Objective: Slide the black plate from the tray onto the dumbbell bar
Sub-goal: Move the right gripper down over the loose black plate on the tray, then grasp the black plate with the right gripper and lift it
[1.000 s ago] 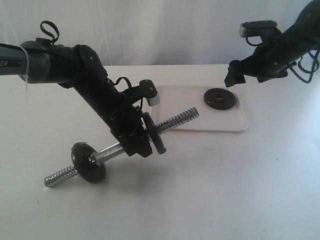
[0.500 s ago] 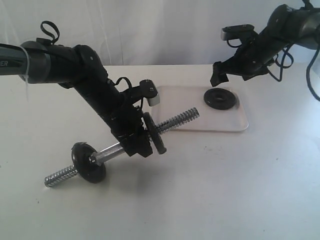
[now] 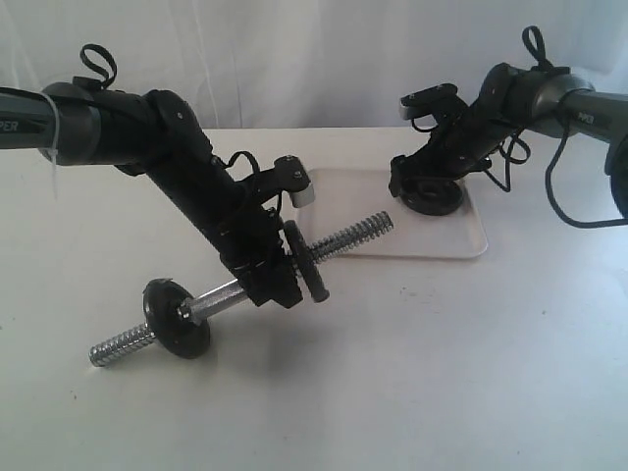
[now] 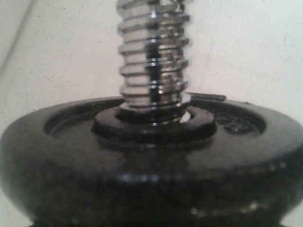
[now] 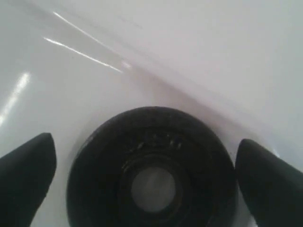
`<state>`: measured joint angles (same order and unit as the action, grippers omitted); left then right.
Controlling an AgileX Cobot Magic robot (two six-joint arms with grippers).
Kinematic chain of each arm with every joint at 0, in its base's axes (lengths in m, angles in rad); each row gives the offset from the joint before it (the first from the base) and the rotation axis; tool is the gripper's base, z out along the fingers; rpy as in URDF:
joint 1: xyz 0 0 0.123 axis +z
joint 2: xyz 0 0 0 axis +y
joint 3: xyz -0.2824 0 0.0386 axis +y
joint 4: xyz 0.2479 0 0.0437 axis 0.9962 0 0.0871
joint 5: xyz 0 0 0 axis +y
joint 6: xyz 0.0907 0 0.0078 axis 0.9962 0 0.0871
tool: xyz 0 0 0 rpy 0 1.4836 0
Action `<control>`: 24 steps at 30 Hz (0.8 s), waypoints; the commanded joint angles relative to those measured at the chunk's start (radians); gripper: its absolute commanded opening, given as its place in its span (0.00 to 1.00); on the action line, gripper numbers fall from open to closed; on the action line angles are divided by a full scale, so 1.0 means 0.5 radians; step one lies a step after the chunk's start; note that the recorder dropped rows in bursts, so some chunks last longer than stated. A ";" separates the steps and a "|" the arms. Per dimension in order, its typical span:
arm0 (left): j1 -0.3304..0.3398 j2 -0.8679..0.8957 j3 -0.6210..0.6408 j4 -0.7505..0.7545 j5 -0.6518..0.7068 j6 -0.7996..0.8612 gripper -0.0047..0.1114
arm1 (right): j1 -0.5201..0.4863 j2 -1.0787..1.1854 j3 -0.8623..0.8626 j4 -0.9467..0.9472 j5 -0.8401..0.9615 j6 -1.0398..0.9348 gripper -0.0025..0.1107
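The black plate [image 3: 438,201] [image 5: 151,165] lies flat in the white tray [image 3: 461,237], centre hole up. My right gripper [image 3: 416,184] [image 5: 147,166] is open and low over the plate. One of its fingers [image 5: 24,176] stands on each side of the plate's rim, apart from it. The dumbbell bar [image 3: 345,236] is tilted, its far threaded end raised toward the tray. It carries two black discs [image 3: 175,316] [image 3: 305,260]. My left gripper [image 3: 267,280] is shut on its smooth middle. The left wrist view shows only the threaded end [image 4: 151,56] rising from a disc [image 4: 151,161]; the jaws are hidden.
The white table [image 3: 442,373] lies in front of the tray. A white curtain [image 3: 314,59] forms the back. The bar's low threaded end [image 3: 116,346] rests near the table's left front.
My right arm has swung left and down from above the tray's far right corner until its open fingers straddle the plate. The left arm and bar have stayed put.
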<state>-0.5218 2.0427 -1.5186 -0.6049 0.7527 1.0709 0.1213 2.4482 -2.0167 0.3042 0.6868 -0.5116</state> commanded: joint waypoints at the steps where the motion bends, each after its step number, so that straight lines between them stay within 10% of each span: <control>1: 0.002 -0.131 -0.034 -0.210 0.046 0.012 0.04 | -0.001 -0.005 -0.013 -0.095 -0.002 -0.015 0.87; 24: 0.002 -0.131 -0.034 -0.210 0.040 0.012 0.04 | 0.003 0.052 -0.013 -0.258 0.387 0.032 0.87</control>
<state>-0.5218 2.0427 -1.5186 -0.6049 0.7520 1.0738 0.1213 2.4603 -2.0334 0.2177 0.8388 -0.5030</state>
